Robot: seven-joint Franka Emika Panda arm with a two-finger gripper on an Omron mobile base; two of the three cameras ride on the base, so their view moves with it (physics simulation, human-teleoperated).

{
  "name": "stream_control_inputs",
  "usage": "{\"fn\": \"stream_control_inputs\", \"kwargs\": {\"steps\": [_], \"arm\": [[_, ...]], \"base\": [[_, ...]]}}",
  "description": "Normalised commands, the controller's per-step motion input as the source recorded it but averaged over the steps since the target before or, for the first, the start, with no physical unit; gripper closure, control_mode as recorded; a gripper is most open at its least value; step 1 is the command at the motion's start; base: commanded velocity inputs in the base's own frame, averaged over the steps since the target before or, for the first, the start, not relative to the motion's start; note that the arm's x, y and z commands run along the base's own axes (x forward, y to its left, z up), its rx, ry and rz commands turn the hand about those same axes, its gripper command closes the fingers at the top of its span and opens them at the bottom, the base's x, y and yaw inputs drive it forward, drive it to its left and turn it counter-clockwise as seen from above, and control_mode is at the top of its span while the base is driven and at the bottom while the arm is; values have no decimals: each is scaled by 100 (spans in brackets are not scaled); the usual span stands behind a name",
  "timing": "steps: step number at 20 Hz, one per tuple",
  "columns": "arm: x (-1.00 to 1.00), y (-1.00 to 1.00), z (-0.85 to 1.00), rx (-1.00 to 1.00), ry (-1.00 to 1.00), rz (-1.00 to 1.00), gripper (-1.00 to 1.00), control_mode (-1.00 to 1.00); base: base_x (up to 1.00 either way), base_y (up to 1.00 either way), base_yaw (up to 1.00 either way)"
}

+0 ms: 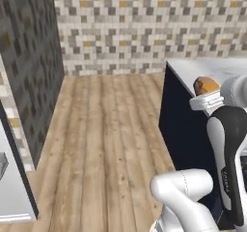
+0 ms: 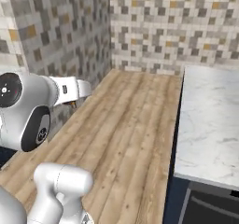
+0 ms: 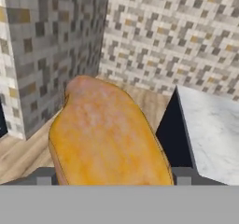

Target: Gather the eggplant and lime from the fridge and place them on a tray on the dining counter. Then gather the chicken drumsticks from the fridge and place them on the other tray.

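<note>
Left base view: claw (image 1: 206, 92) mostly hidden behind the arm, clamped around an orange-brown chicken drumstick (image 1: 205, 85), above the marble counter (image 1: 212, 67) edge. Right base view: claw hidden behind the arm; counter (image 2: 210, 125) at right. Hand view: drumstick (image 3: 105, 134) wedged between the wide-set fingertips (image 3: 44, 177).

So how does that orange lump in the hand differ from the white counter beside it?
The chicken drumstick is golden orange, rounded and mottled; the marble counter is pale grey-white, flat and veined. The drumstick sits between the fingers of the hand, off the floor; the counter stands on a dark base on the wooden floor.
</note>
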Motion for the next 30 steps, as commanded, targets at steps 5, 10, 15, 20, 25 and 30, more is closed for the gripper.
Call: {"fn": "stream_control_inputs", "kwargs": {"steps": [5,10,15,20,25,30], "arm": [[0,0,0,0,0,0,100,100],[0,0,0,0,0,0,100,100],[0,0,0,0,0,0,100,100],[0,0,0,0,0,0,100,100],[0,0,0,0,0,0,100,100],[0,0,0,0,0,0,100,100]], "base": [[100,50,-25],[100,8,0],[100,-1,5],[100,0,1],[100,-7,2],[100,0,-3]]}}
